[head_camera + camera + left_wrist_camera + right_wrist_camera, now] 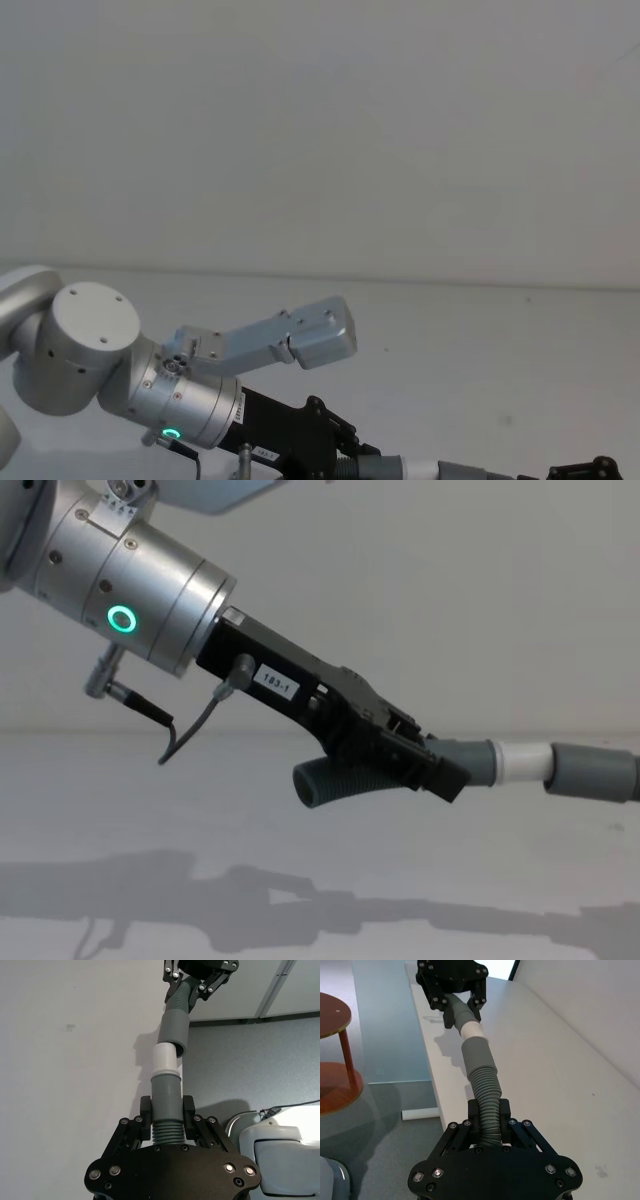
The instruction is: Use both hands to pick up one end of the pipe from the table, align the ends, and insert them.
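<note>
Both pieces of the pipe are held in the air above the white table (pixel 200 820). My left gripper (pixel 450 778) is shut on one dark ribbed piece (pixel 166 1132), with the fingertips on its grey cuff (pixel 165 1090). That cuff's white tip (pixel 165 1060) sits in line with the mouth of the wider grey cuff (pixel 174 1030) and just enters it, most of the white still showing. My right gripper (pixel 489 1108) is shut on the other ribbed piece (pixel 485 1085). In the head view the joined ends (pixel 425 467) lie at the bottom edge between the left gripper (pixel 345 445) and the right gripper (pixel 585 470).
The table (pixel 555 1075) stretches wide beneath the pipe, its long edge next to grey floor. A round brown side table (pixel 330 1015) stands on the floor beyond that edge. The robot's white body (pixel 280 1155) shows behind the left gripper.
</note>
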